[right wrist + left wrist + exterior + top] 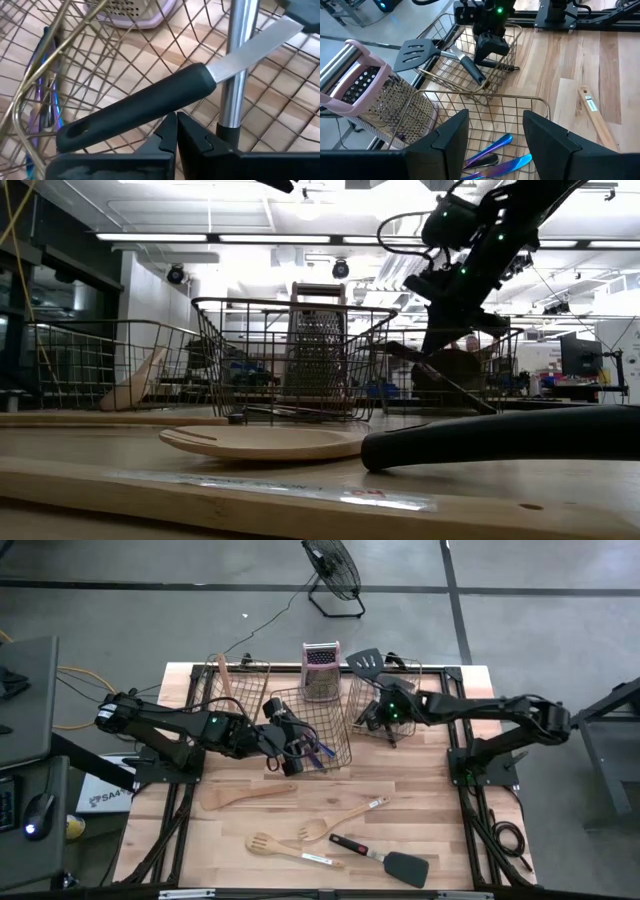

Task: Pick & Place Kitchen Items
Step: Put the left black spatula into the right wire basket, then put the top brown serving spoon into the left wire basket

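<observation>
- A pale wooden spatula (226, 680) leaned in the left wire mesh basket (255, 670).
- The left gripper (290, 740) hung over the middle wire mesh basket (338, 752), its fingers (451, 132) spread and empty; slim iridescent purple-blue cutlery (495, 155) lay on that basket's floor.
- An upright metal box grater with pink trim (320, 668) stood behind the middle basket.
- The right gripper (378, 718) reached into the right wire mesh basket (412, 668), fingers (167, 132) pressed together, holding nothing, beside the handle of a black slotted spatula (364, 663).
- On the bare wooden table (450, 830) in front lay a wooden turner (245, 797), a wooden fork (340, 821), a wooden spoon (290, 850) and a black spatula with a red-black handle (385, 858).
</observation>
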